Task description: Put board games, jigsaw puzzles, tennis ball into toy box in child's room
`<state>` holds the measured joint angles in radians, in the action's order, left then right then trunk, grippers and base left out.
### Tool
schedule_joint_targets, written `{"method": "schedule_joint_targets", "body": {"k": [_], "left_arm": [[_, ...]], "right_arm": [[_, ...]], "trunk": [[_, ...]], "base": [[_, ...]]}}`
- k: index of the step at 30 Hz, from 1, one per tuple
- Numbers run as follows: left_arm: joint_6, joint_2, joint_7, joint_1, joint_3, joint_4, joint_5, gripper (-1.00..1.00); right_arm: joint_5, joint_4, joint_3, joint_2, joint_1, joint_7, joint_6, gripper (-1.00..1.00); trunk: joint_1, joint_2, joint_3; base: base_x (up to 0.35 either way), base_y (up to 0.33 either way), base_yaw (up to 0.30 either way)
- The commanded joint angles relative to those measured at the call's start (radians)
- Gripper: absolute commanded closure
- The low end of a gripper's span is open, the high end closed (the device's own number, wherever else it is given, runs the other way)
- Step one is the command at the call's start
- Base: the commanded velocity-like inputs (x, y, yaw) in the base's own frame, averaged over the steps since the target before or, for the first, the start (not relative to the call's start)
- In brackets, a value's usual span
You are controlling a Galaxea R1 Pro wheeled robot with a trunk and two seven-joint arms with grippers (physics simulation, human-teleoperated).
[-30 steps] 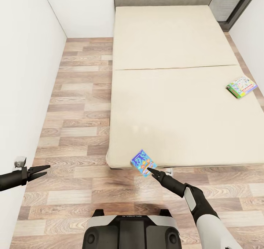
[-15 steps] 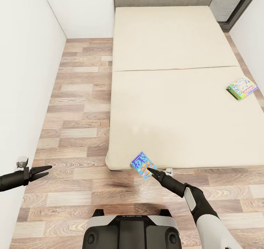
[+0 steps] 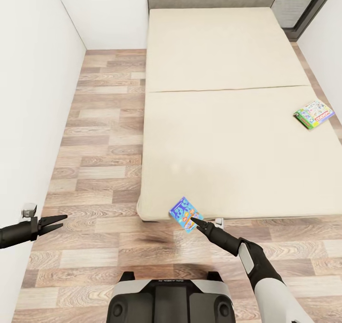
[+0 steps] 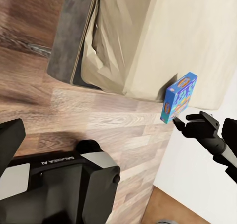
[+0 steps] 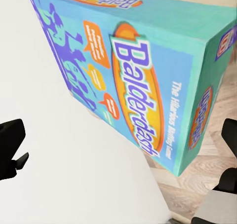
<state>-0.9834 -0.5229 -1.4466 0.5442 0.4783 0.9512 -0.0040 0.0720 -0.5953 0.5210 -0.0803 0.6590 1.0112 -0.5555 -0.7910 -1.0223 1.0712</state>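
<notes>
Beige bed [image 3: 228, 137] fills mid-frame above wood flooring. Lower centre, the right gripper [image 3: 194, 222] has its fingers open at the blue board game [image 3: 186, 213] at the mattress edge. The pickup is not done yet, so grasping the game should follow. The green-edged game [image 3: 312, 113] waits at right; the left gripper [image 3: 61, 218] looks open and empty.

One board game [image 3: 185, 213] sits at the bed's [image 3: 228, 123] near edge, another [image 3: 313, 113] far right.

Blue Balderdash board game [image 3: 185, 213] tilted on edge at the near edge of the bed [image 3: 228, 123], overhanging the wood floor, right hand [image 3: 195, 223] at its lower corner. Green-edged board game [image 3: 312, 113] with white busy cover lies flat near the bed's right edge.
</notes>
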Motion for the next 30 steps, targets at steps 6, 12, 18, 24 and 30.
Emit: {"method": "schedule_joint_targets", "body": {"k": [6,12,18,24,30], "left_arm": [[-0.011,0.000,-0.004,0.000,0.000,0.000,-0.001,-1.00],[-0.011,0.000,-0.005,0.000,0.000,0.000,-0.001,-1.00],[-0.011,0.000,-0.005,0.000,0.000,0.000,-0.001,-1.00],[-0.011,0.000,-0.005,0.000,0.000,0.000,-0.001,-1.00],[-0.011,0.000,-0.005,0.000,0.000,0.000,-0.001,-1.00]], "right_arm": [[0.000,-0.001,0.005,-0.001,0.001,0.003,-0.007,-1.00],[0.000,0.000,0.005,-0.001,0.001,0.003,-0.007,-1.00],[0.000,0.000,0.005,-0.001,0.001,0.003,-0.007,-1.00],[0.000,0.000,0.005,-0.001,0.001,0.003,-0.007,-1.00],[0.000,0.000,0.005,-0.001,0.001,0.003,-0.007,-1.00]], "trunk": [[-0.023,-0.043,0.019],[-0.023,-0.043,0.019],[-0.042,-0.078,0.035],[-0.054,-0.099,0.044],[-0.054,-0.099,0.044]], "base": [[0.000,0.000,0.000],[0.000,0.000,0.000],[0.000,0.000,0.000],[0.000,0.000,0.000],[0.000,0.000,0.000]]}}
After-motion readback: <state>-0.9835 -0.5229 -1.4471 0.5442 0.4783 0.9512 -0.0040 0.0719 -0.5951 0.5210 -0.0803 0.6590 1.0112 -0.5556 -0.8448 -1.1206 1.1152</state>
